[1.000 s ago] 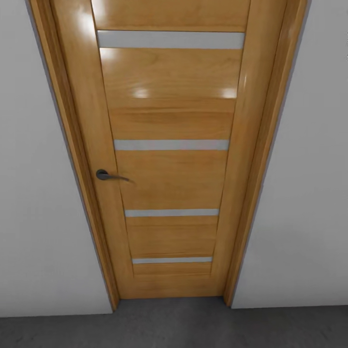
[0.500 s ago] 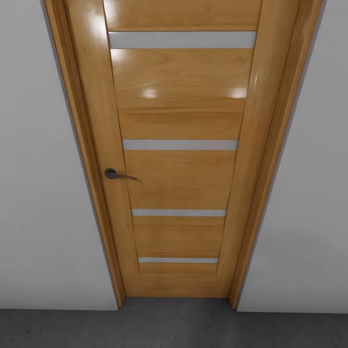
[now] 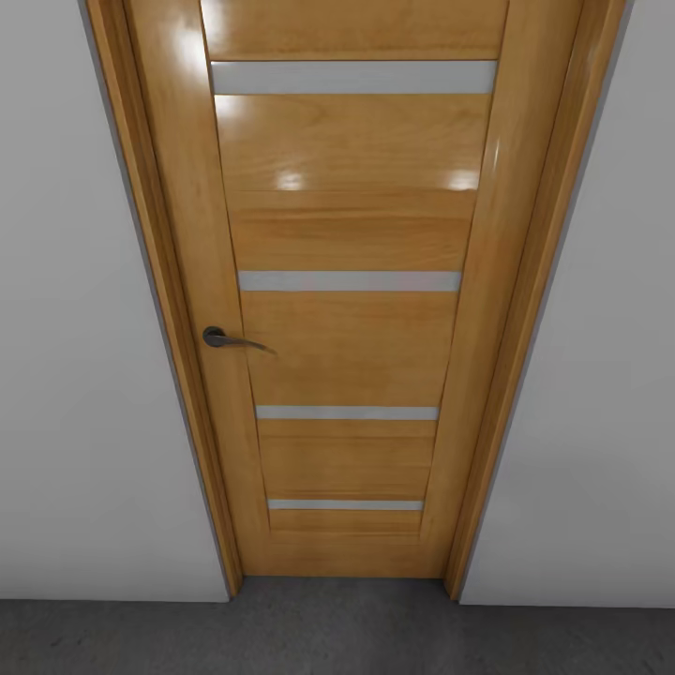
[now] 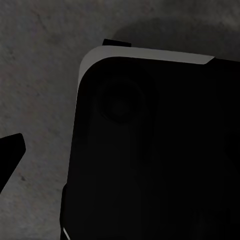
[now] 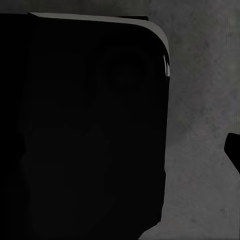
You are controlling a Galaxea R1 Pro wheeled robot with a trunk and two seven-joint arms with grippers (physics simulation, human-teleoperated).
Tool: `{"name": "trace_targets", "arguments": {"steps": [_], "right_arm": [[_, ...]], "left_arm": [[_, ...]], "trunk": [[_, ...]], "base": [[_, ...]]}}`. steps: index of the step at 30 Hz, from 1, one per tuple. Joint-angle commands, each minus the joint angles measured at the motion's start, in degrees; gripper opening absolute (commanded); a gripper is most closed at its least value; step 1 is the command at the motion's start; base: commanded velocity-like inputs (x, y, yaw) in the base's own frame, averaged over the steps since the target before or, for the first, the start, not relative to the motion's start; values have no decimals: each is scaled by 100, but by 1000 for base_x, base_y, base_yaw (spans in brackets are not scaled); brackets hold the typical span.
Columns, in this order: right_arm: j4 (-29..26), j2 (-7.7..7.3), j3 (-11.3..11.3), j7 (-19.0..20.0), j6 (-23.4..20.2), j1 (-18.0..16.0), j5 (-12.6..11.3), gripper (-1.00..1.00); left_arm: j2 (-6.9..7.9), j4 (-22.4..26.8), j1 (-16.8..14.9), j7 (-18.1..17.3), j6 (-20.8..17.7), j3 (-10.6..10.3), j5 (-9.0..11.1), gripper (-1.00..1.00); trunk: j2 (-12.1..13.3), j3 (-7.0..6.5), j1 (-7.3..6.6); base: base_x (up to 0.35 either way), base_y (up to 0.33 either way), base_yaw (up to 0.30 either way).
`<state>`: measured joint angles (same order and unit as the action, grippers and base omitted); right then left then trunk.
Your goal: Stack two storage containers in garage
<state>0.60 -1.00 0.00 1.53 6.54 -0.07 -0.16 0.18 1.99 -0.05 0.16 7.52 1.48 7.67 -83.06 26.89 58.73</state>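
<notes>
I am facing a shut, shiny, honey-brown wooden door (image 3: 342,309) with four thin frosted glass strips across it. It has a small dark metal lever handle (image 3: 228,339) on its left side. Plain pale grey walls (image 3: 75,375) stand on both sides of the wooden frame. Under me is the dark grey, rough, concrete-like floor (image 3: 337,633), so I think I am in the garage, looking at the way back into the house.

I judge this is a travel step: I am on my way between rooms, and I do not see an orange-red bin in any picture right now. I cannot tell where the two bins are.

The next move needs this door open. One arm must reach the handle, press it down and swing the door, and then the base must roll through without bumping the frame.

The wrist views are hard to read. In each, a big black rounded body (image 4: 150,150) of the robot blocks most of the picture, with grey floor beside it. A dark tip (image 4: 10,152) pokes in at the edge of the left wrist view, maybe a finger. I cannot tell if either gripper is open or closed, or if it holds anything.
</notes>
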Motion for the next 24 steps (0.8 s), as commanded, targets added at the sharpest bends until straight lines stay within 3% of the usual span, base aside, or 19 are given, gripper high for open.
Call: {"name": "trace_targets", "arguments": {"steps": [1, 5, 6, 9, 11, 16, 24], "right_arm": [[6, 9, -13, -9, 2, -2, -14, 100], [-10, 10, 4, -27, 33, -2, 34, 100], [-1637, 51, -15, -34, -354, -2, 58, 100], [-2959, 65, -17, -53, -877, -106, 59, 100], [-3290, 71, -17, -55, -1069, -250, 56, 100], [-3657, 181, -13, -46, -1725, -1033, 31, 100], [-3769, 775, 5, -112, -2847, -2644, 58, 100]], "left_arm": [[-1, 1, -1, 2, 13, 8, 32, 100], [23, -3, -2, 2, 14, 9, 135, 100], [34, -6, -2, 2, 13, 10, 205, 100], [34, -6, 2, 2, 15, 10, 203, 100], [34, -4, 2, 2, 22, 10, 202, 100], [34, 0, -3, 2, 29, 6, 199, 100], [42, 3, -3, -6, 30, 2, 196, 100]], "trunk": [[-2, 4, 0], [-2, 4, 0], [-2, 4, 0], [-2, 4, 0], [-2, 4, 0], [-2, 4, 0], [-2, 4, 0]], "base": [[0, 0, 0], [0, 0, 0], [0, 0, 0], [0, 0, 0], [0, 0, 0], [0, 0, 0], [0, 0, 0]]}}
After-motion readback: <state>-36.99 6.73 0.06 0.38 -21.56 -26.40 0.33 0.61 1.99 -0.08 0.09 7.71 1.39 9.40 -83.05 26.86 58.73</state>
